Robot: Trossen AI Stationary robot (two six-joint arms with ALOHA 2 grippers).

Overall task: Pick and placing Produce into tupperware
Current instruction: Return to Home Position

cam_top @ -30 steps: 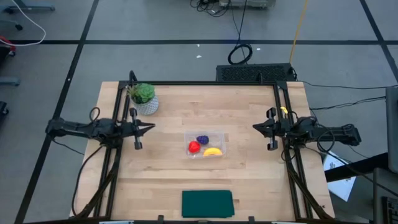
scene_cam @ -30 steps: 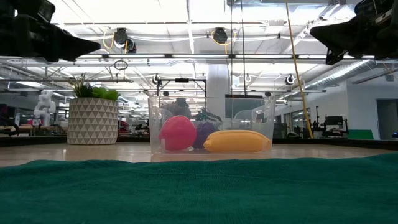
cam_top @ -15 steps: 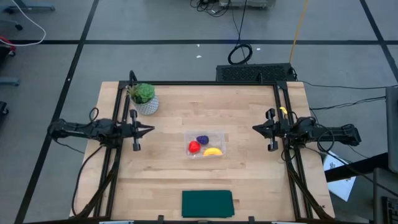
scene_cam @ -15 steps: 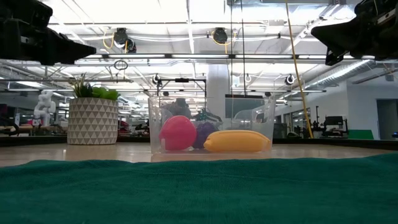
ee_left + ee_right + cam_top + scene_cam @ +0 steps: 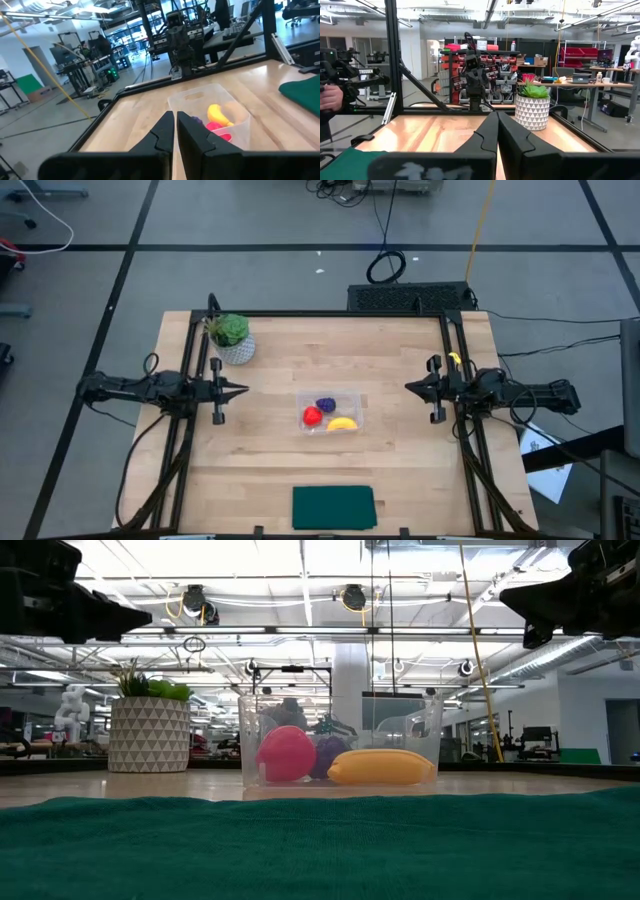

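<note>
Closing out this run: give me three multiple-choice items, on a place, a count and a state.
1. The curved yellow toy banana lies: A on the green cloth; B in the clear plastic rectangular tub; C by the plant pot.
2. Produce pieces in the tub: A one; B two; C three.
3. Left claw and right claw: A shut, empty; B wide open; C gripping fruit.
1B, seen through the tub wall; 2C, banana, round red fruit, dark purple lumpy piece; 3A, fingers together in wrist views.
</note>
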